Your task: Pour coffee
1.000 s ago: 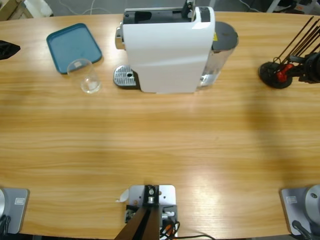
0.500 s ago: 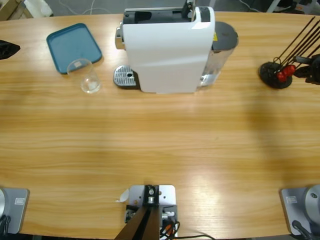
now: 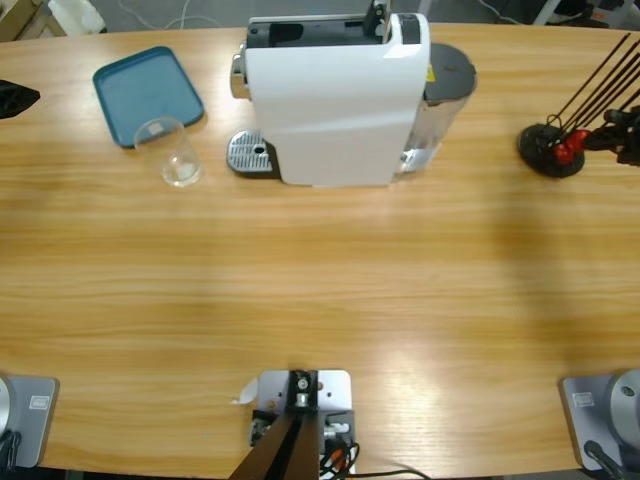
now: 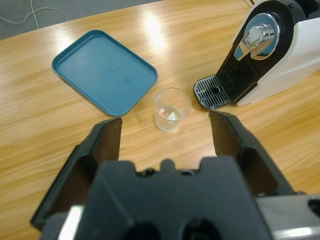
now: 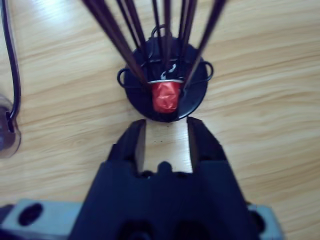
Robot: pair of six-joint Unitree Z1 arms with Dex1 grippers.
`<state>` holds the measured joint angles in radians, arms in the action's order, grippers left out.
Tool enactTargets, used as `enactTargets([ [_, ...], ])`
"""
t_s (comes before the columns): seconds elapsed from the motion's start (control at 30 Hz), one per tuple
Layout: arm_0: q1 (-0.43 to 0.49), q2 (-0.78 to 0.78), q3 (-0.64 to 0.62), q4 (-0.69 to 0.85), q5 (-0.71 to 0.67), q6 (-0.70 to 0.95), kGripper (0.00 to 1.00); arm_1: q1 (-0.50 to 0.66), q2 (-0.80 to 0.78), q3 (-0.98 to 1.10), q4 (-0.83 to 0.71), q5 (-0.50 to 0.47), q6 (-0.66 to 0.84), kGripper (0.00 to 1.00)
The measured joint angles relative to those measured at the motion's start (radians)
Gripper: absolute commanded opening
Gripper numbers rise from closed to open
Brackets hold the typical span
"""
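My left gripper [image 4: 165,131] hangs open, the empty glass [image 4: 172,109] just ahead between its jaws, untouched. My right gripper [image 5: 165,131] stands part-open just short of the red capsule [image 5: 164,96].

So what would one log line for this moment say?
left gripper: open, facing glass | right gripper: open, before red capsule in rack | glass: off drip tray

Coffee machine [image 4: 280,45] cut off at frame edge
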<state>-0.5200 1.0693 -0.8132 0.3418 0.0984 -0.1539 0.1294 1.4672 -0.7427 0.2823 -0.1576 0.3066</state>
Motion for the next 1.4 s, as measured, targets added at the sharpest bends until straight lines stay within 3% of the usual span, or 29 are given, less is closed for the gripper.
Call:
enactTargets([
  [0.3,0.000,0.000,0.000,0.000,0.000,0.000,0.747,0.008,0.061,-0.031,0.000,0.004,-0.003,0.841],
  [0.5,0.000,0.000,0.000,0.000,0.000,0.000,0.745,0.008,0.081,-0.041,-0.004,0.004,-0.003,0.730],
  [0.57,0.000,0.000,0.000,0.000,0.000,0.000,0.745,0.008,0.089,-0.041,-0.004,0.004,-0.004,0.632],
  [0.73,0.000,0.000,0.000,0.000,0.000,0.001,0.744,0.008,0.102,-0.041,-0.004,0.004,-0.004,0.625],
  [0.83,0.000,0.000,0.000,0.000,0.000,0.001,0.746,0.008,0.107,-0.041,-0.004,0.004,-0.004,0.481],
  [0.87,0.000,0.000,0.000,0.000,0.000,0.001,0.745,0.008,0.107,-0.041,-0.004,0.004,-0.004,0.323],
  [0.93,0.000,0.000,0.000,0.000,0.000,0.001,0.744,0.008,0.107,-0.041,-0.005,0.004,-0.004,0.112],
  [1.0,0.000,0.000,0.000,0.000,0.000,0.001,0.745,0.008,0.107,-0.041,-0.006,0.004,-0.004,0.000],
  [1.4,0.000,0.000,0.000,0.000,0.000,0.007,0.746,0.008,0.107,-0.041,-0.012,-0.012,-0.004,0.000],
])
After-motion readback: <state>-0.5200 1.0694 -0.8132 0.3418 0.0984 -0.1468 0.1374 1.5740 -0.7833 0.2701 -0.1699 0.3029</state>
